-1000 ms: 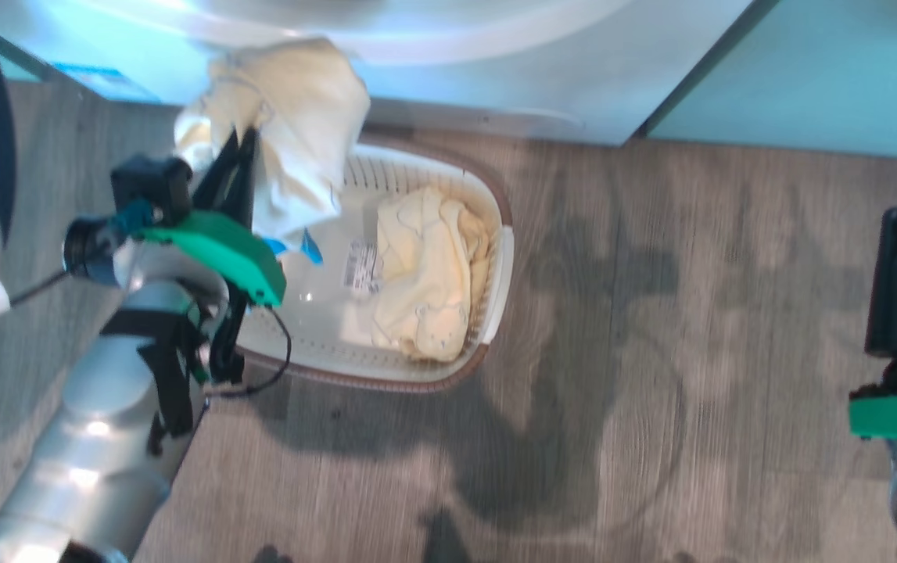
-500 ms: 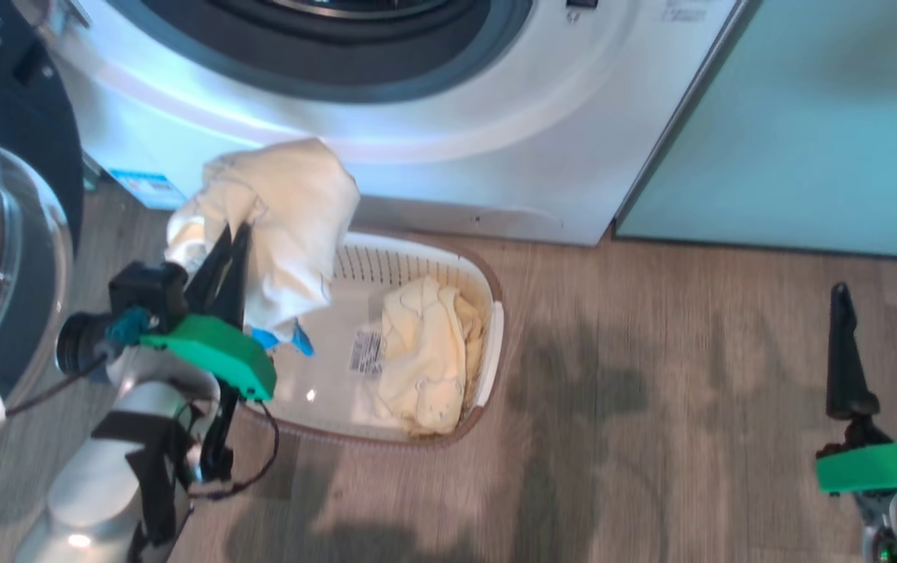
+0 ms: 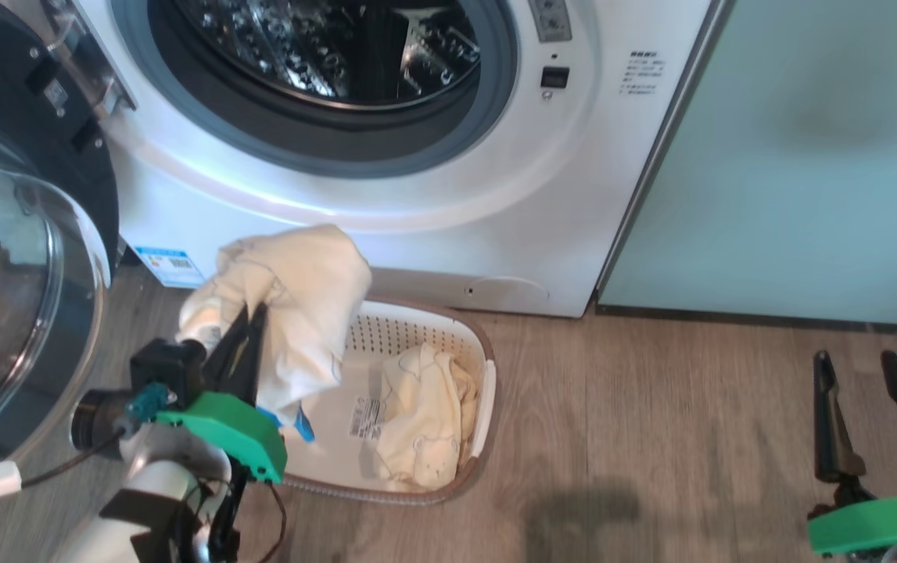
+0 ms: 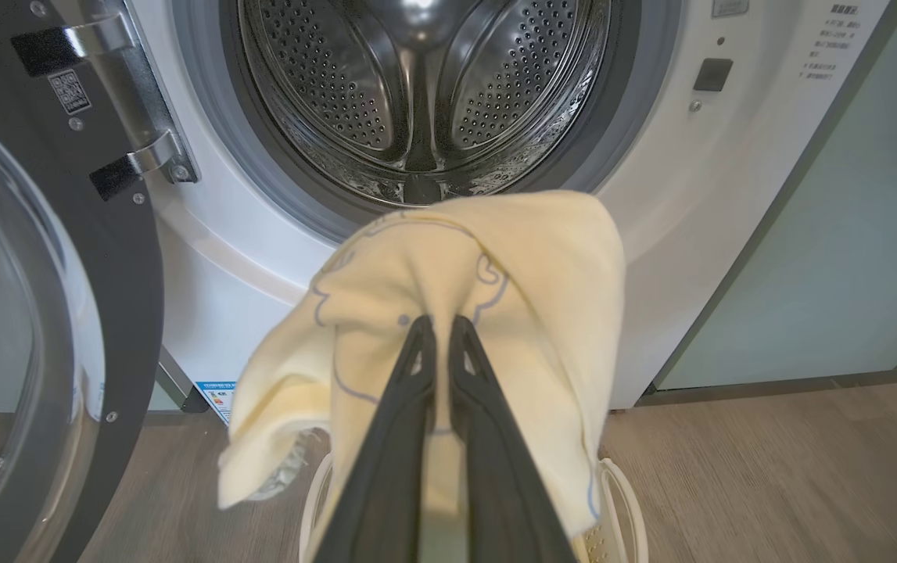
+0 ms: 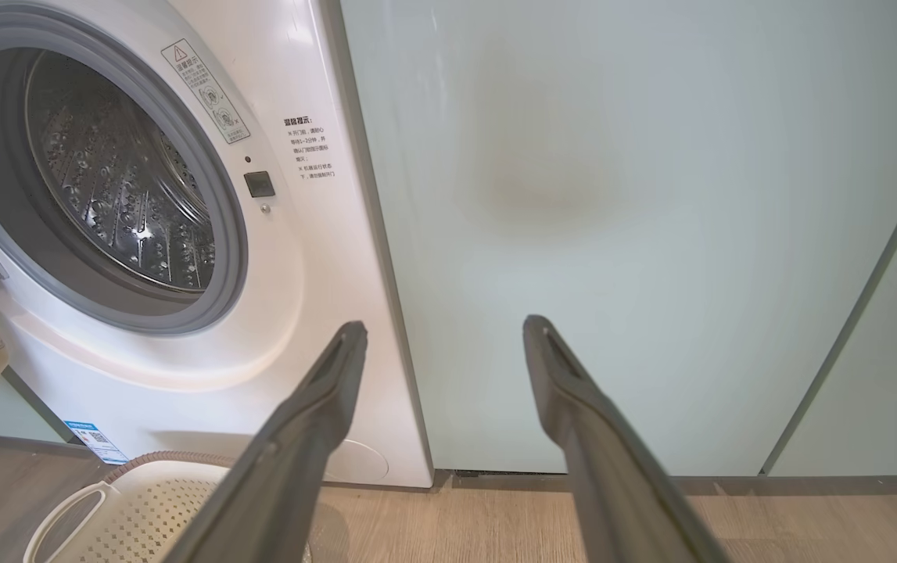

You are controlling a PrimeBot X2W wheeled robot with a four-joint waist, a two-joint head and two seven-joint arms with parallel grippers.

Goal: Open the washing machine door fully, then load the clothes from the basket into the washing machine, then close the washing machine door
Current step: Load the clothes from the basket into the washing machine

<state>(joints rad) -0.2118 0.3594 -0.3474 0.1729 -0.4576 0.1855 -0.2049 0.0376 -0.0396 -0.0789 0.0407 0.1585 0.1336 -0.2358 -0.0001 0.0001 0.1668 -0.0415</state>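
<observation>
Cam tilted up: drum (image 3: 339, 47) now shows.
L gripper (image 3: 249, 317) stays pinched on garment (image 3: 307, 297) above basket (image 3: 487, 391); R gripper (image 3: 855, 358) spread, empty.

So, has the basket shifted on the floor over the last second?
No. The basket has its far rim right at the bottom front edge of the washing machine, as before; the whole head view shifted because the camera moved.
</observation>
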